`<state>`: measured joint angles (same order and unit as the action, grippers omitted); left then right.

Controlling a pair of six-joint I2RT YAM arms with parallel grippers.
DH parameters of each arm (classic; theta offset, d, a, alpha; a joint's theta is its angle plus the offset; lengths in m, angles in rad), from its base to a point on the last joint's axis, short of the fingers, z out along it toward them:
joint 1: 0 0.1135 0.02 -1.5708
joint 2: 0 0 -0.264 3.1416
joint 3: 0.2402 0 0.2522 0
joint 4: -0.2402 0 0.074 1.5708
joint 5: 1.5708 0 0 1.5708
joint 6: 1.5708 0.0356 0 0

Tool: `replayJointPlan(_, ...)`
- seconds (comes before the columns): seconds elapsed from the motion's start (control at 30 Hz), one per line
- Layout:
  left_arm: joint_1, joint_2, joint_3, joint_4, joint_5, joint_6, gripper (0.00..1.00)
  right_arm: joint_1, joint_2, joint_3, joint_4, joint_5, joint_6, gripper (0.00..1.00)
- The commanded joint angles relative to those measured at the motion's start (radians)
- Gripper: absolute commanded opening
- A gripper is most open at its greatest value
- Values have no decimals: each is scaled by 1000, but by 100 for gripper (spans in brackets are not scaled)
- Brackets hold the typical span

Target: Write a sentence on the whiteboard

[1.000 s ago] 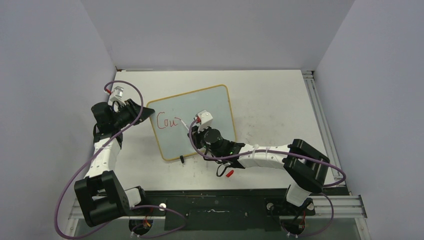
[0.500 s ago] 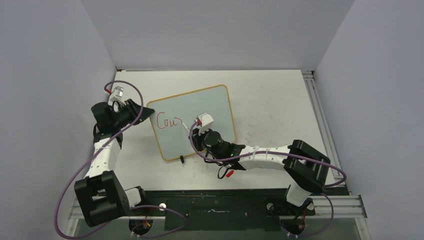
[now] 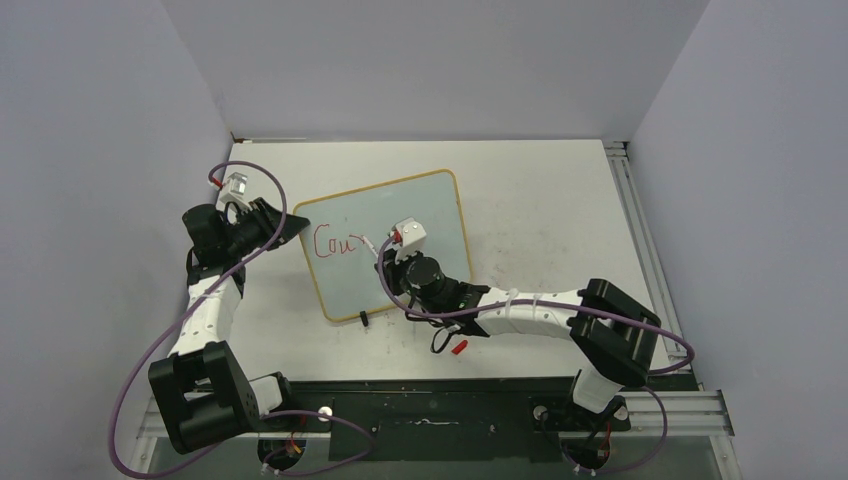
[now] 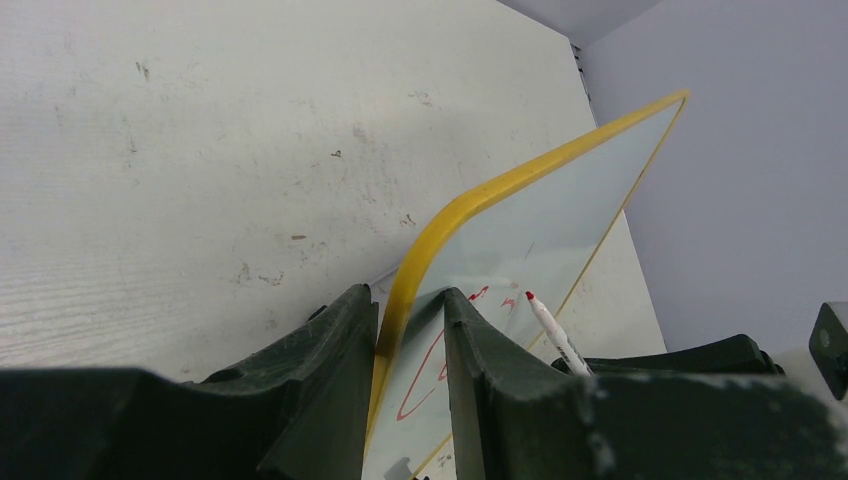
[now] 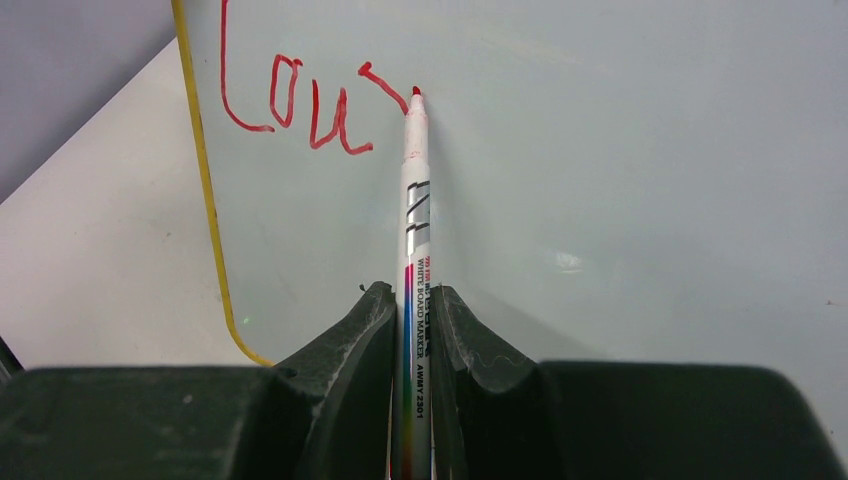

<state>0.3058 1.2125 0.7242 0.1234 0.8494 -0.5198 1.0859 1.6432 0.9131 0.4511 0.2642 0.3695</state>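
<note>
The whiteboard [image 3: 395, 235], pale face with a yellow frame, lies tilted on the table. My left gripper [image 3: 292, 224] is shut on its left corner; in the left wrist view its jaws [image 4: 410, 330] clamp the yellow frame [image 4: 470, 205]. Red letters "Cou" and a started stroke [image 3: 337, 243] sit at the board's left, also in the right wrist view [image 5: 300, 100]. My right gripper [image 3: 392, 258] is shut on a white whiteboard marker [image 5: 413, 200] whose red tip [image 5: 416, 92] is just off the end of the last stroke. The marker also shows in the left wrist view [image 4: 552, 328].
A black clip foot [image 3: 364, 319] sticks out at the board's near edge. A small red piece [image 3: 459, 348] lies on the table beside the right arm. The scuffed white tabletop [image 3: 540, 210] runs to a metal rail [image 3: 640, 240] on the right.
The marker tip shifted slightly up and off the end of the red stroke after "Cou". The left arm and the board have not moved.
</note>
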Motion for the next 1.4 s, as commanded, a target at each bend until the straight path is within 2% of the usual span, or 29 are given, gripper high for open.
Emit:
replayJointPlan(0.0,6,-2,20,16,17,6,29,-12,-5,55,21,30,-11,5)
replayJointPlan(0.3,6,-2,21,16,19,7,29,-27,-12,47,9,48,10,5)
replayJointPlan(0.67,6,0,22,16,19,6,29,-28,22,69,-4,-9,-7,5)
replayJointPlan(1.37,6,-4,21,16,19,6,29,4,13,-17,-5,-8,37,5)
